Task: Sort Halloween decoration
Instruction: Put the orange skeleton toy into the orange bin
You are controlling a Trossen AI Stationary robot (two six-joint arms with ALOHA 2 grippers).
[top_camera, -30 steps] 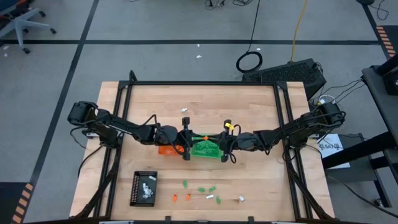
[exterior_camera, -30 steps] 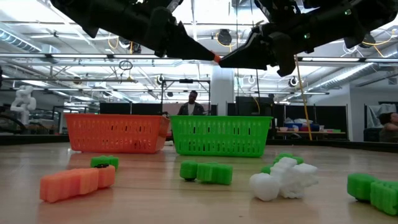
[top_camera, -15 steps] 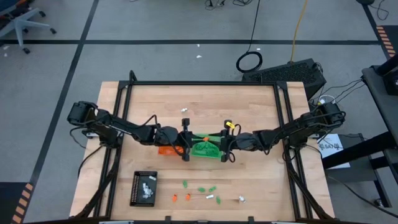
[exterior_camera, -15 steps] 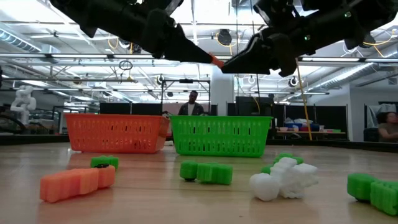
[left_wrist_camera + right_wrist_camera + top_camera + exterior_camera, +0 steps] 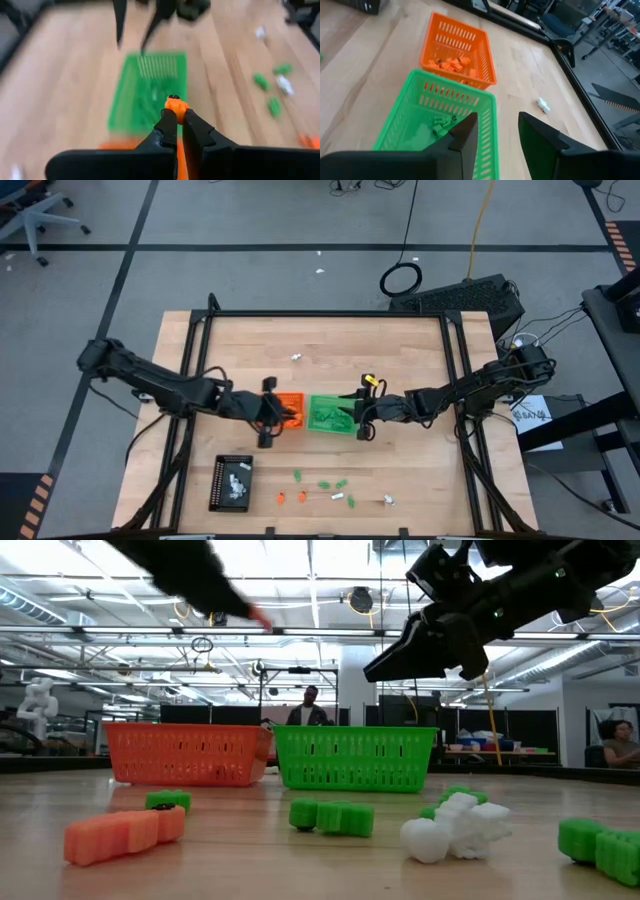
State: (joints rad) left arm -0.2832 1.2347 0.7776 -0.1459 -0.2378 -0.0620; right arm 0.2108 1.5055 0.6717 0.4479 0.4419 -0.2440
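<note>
While right pincer gapes empty, left pincer clenched on orange trinket.

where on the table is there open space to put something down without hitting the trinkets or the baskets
The far stretch of table behind the orange basket and green basket is bare apart from one white trinket. The strip between the baskets and the near row of loose trinkets is also free. It is crowded at the near edge, around the black tray.

You see the right gripper hanging above the green basket, beside the orange basket.
</note>
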